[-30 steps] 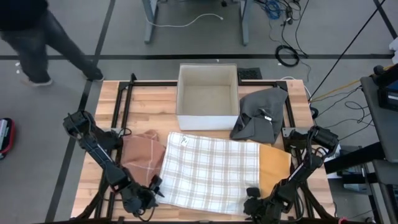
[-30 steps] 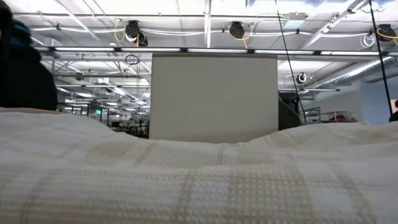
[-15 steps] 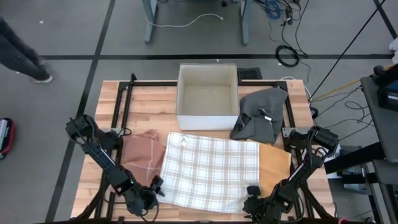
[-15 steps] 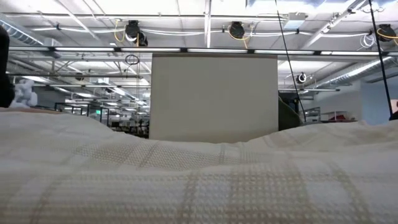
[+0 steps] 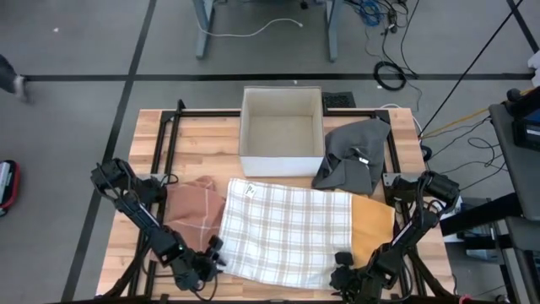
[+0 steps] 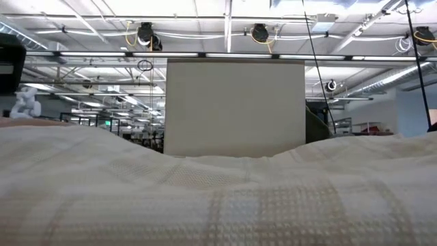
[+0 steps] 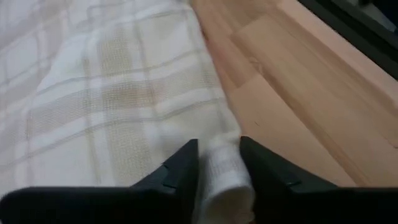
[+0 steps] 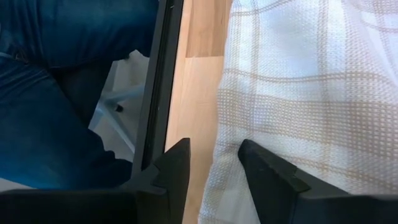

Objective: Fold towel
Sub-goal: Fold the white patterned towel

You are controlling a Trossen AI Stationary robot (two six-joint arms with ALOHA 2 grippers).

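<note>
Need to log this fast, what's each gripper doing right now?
Left gripper: closing on the plaid towel's corner.
Right gripper: closing on the towel's other near corner.

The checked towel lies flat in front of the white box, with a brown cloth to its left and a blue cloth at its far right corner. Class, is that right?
Not quite. The cloth at the far right corner of the checked towel is dark grey, not blue; the high view shows it. The white box and brown cloth are as stated.

Wooden table | white box at centre back | plaid towel before box | grey cloth right of box | brown cloth left of towel | orange cloth right of towel
</note>
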